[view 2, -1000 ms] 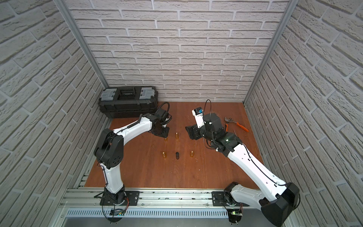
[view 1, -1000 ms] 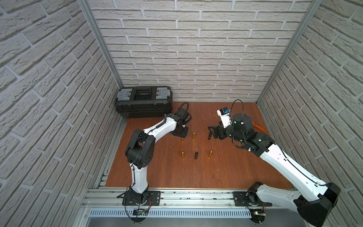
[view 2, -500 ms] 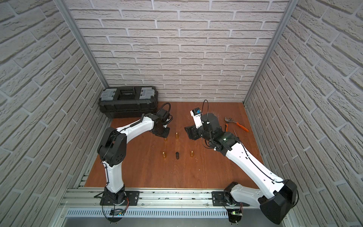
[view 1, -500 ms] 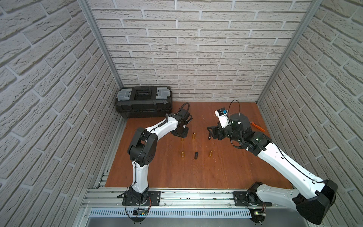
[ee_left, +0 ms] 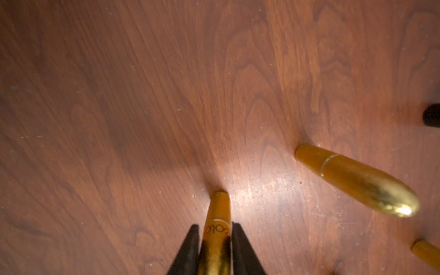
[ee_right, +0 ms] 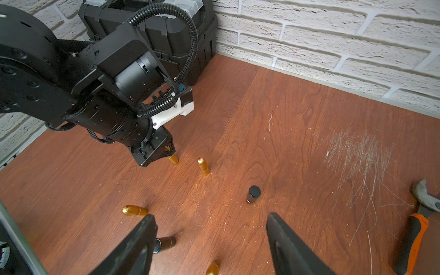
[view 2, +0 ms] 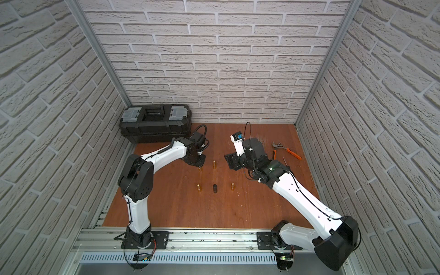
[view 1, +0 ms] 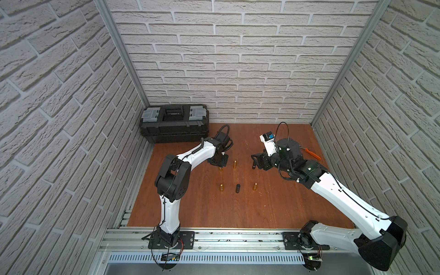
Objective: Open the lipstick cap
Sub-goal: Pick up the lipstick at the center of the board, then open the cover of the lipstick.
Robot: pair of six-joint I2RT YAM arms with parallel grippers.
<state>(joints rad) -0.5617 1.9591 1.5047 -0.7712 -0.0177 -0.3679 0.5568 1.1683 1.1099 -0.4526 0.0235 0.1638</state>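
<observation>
Pinching an upright gold lipstick, left gripper clamped tight, apparently on its cap, top cut off from view, right gripper wide apart, empty.

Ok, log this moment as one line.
phase: grasp | left gripper: shut on gold lipstick, standing on table | right gripper: open, empty | cap: not yet off

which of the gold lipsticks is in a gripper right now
The gold lipstick clamped in the left gripper. The other three gold lipsticks stand free with nothing touching them.
</observation>
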